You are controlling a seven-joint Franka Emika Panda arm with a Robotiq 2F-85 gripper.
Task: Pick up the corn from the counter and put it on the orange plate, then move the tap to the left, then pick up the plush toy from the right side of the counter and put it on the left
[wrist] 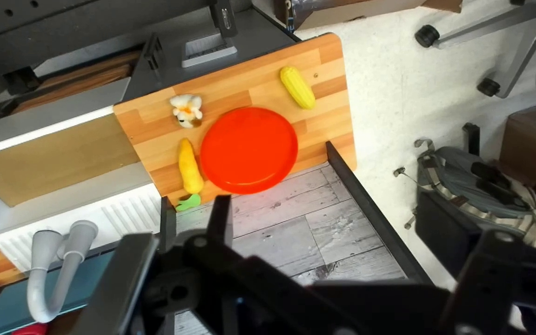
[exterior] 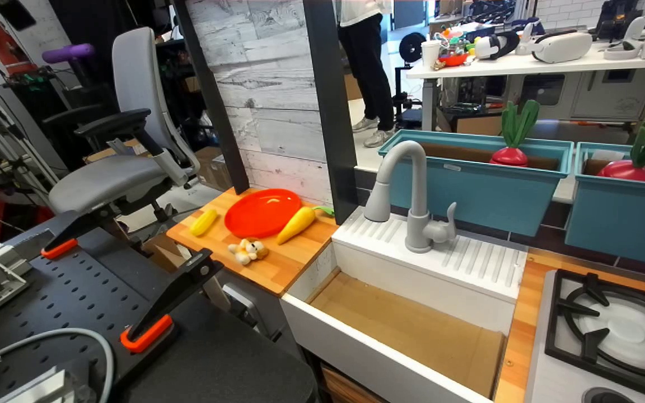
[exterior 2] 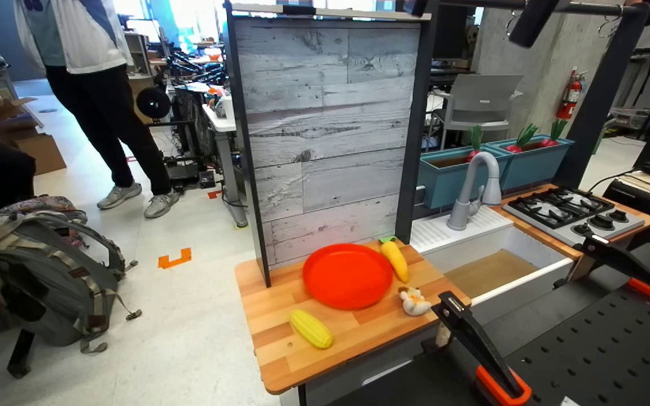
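Note:
The yellow corn [exterior: 204,222] [exterior 2: 311,329] [wrist: 298,87] lies on the wooden counter, apart from the orange plate [exterior: 261,212] [exterior 2: 347,276] [wrist: 249,149], which is empty. The cream plush toy [exterior: 248,251] [exterior 2: 414,301] [wrist: 187,110] lies near the counter's front edge, on the plate's sink side. The grey tap [exterior: 419,190] [exterior 2: 463,200] [wrist: 73,260] stands behind the sink, its spout head over the white ribbed ledge. In the wrist view my gripper [wrist: 323,204] is open with nothing between its fingers, high above the counter and wall panel.
An orange-yellow tapered piece [exterior: 298,224] with a green top lies beside the plate. A whitewashed panel [exterior 2: 330,141] rises behind the counter. The sink [exterior: 401,319], stove [exterior: 616,330] and teal planters [exterior: 479,190] adjoin. A black clamp [exterior 2: 477,338] stands at the counter's front corner.

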